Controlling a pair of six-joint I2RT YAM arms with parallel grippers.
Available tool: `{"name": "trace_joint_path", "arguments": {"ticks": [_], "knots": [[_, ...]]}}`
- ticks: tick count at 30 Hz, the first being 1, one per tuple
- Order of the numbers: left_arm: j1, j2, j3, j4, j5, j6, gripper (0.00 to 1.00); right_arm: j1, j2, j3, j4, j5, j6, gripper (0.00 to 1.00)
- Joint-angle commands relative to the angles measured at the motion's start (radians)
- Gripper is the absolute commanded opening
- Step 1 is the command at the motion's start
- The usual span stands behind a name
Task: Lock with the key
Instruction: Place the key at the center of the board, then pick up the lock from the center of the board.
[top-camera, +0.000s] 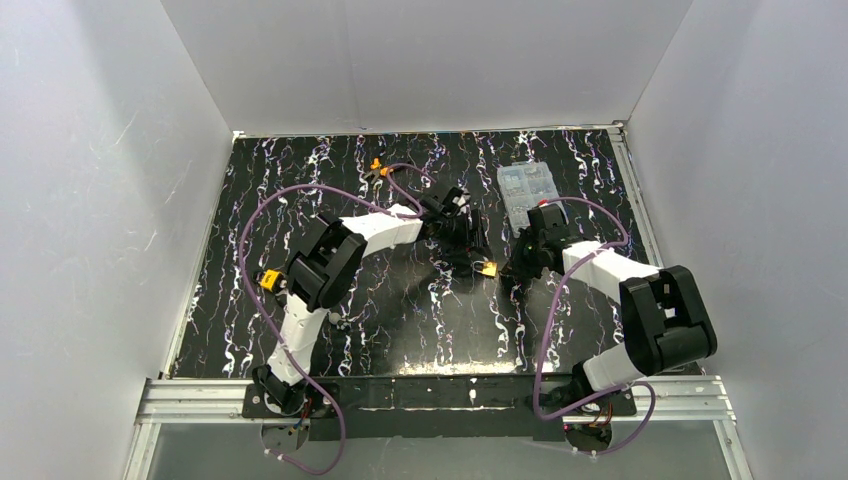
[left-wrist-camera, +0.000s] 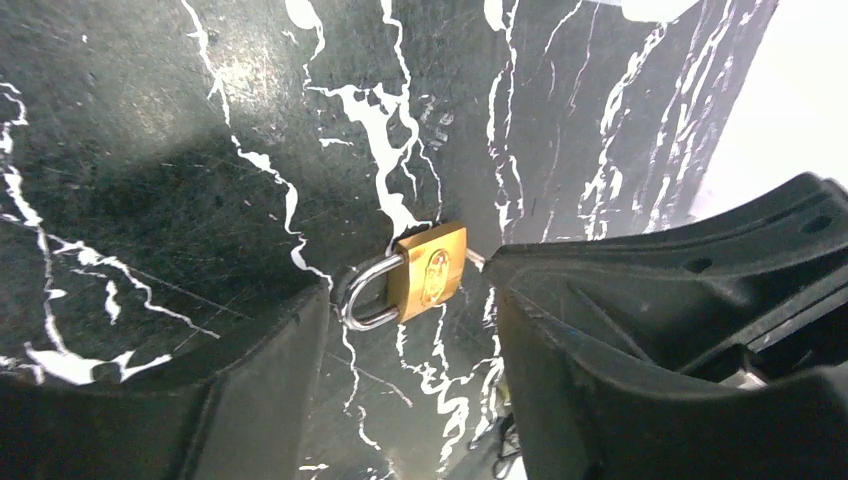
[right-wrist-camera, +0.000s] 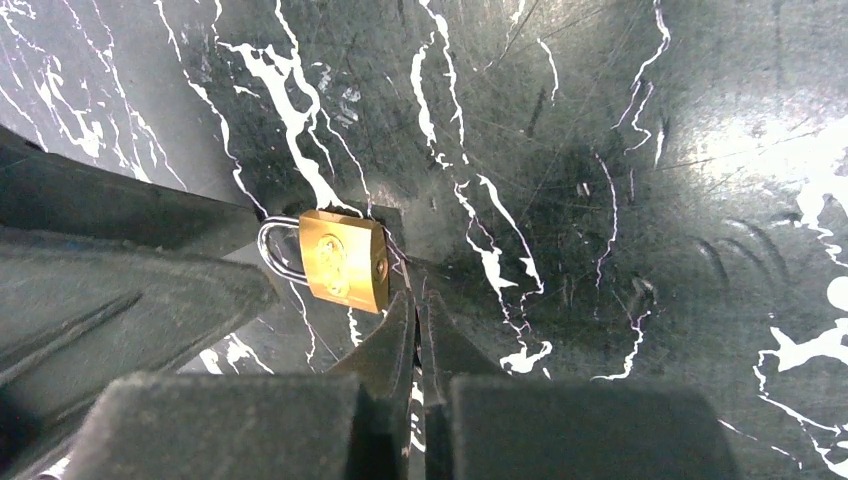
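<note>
At the near edge of the table (top-camera: 400, 330) the two arms are bolted side by side. The left arm (top-camera: 320, 265) and the right arm (top-camera: 655, 310) both reach forward and lean in toward the middle. A purple cable (top-camera: 262, 215) loops along each of them.

Mid-table, the lock (top-camera: 488, 268) lies flat on the black, white-veined top between the two wrists. It has a brass body and a steel shackle.

The left gripper (left-wrist-camera: 412, 285) hangs low over it with its jaws spread wide, gripping nothing. In the left wrist view the lock sits in the gap between the fingers (left-wrist-camera: 250, 390), with the shackle pointing at one finger and the base at the other. The shackle comes very close to that finger, but I cannot tell whether they touch.

The right gripper (right-wrist-camera: 412, 290) comes in from the other side. Its jaws are pressed together, with only a hairline slit between them, and its tips are right at the base of the lock. They pinch the key (left-wrist-camera: 478, 258), which shows only as a thin silver sliver against the base. I cannot tell how deep it sits in the lock. The shackle looks seated in the body, though its far leg is hidden.

Farther back, just beyond the right wrist, is a clear box (top-camera: 527, 190) of small parts. Near the far edge, behind the left arm, lies a small orange piece (top-camera: 375, 163), too small to tell what it is. White walls (top-camera: 100, 200) close in the table on three sides.
</note>
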Motion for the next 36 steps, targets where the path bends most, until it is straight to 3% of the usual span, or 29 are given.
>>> {"name": "trace_joint_path", "arguments": {"ticks": [1,6,8,22,30,36], "knots": [[0.004,-0.048,0.035,-0.164,-0.121,0.054,0.67,-0.009,0.027,0.040,0.035,0.017,-0.019,0.01],[0.005,-0.129,0.068,-0.276,-0.195,0.111,0.83,-0.009,0.062,0.036,0.068,-0.011,-0.007,0.01],[0.006,-0.177,0.063,-0.326,-0.236,0.130,0.88,-0.009,0.068,0.039,0.078,-0.026,-0.001,0.08],[0.095,-0.644,-0.241,-0.526,-0.510,0.115,0.97,-0.009,-0.020,0.028,0.040,-0.015,0.005,0.47],[0.283,-0.765,-0.339,-0.603,-0.636,0.077,0.98,-0.009,-0.141,0.064,-0.052,-0.034,-0.018,0.54],[0.483,-0.665,-0.315,-0.581,-0.614,0.119,0.99,-0.009,-0.220,0.072,-0.072,-0.116,-0.032,0.55]]}}
